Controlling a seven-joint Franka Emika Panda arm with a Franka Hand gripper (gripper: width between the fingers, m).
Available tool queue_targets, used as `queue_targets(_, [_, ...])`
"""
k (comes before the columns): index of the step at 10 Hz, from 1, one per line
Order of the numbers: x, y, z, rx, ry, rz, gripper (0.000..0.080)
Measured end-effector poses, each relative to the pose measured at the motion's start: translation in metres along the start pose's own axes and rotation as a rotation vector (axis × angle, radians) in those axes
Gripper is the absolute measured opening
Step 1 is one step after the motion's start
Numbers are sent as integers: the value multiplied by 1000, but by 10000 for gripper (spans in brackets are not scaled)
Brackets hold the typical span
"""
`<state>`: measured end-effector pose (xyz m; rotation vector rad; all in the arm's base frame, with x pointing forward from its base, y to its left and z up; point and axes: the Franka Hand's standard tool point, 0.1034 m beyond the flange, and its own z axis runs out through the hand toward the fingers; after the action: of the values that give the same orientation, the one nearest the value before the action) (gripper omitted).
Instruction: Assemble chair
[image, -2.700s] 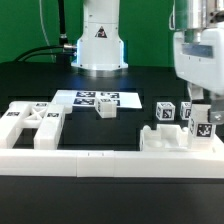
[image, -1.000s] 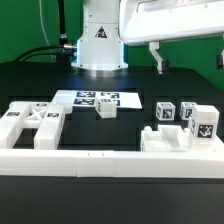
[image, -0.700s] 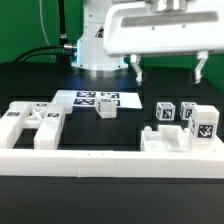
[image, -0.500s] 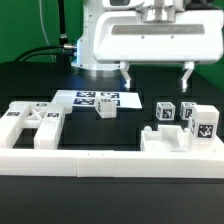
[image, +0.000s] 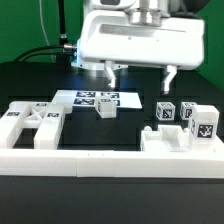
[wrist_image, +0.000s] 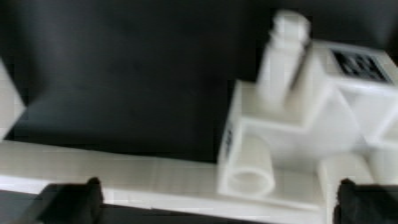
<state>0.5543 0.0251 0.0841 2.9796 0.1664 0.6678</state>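
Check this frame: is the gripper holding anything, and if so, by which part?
Nothing is held. The gripper hangs open above the table, with only air between its fingers. The chair parts lie on the table, one tagged block already set in the notched part.

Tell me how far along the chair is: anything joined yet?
Done: one tagged block looks joined to the notched part. The frame piece, small block and two other tagged blocks lie loose and separate. In hand: nothing; the gripper hangs open and empty above them. Left: apparently every other pick-up and joint.
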Motion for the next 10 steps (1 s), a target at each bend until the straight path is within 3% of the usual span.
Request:
queue_targets(2, [-16,10,2,-6,-10,-154,649])
queue_targets(5, [-20,5,4,13,-54,-131,649])
queue_targets(6, [-25,-6,7,61,-160,-146,649])
queue_targets(8, [-19,-7,8,110,-285,-227,649])
queue_targets(10, [-18,-16,8,133,-385,-205,649])
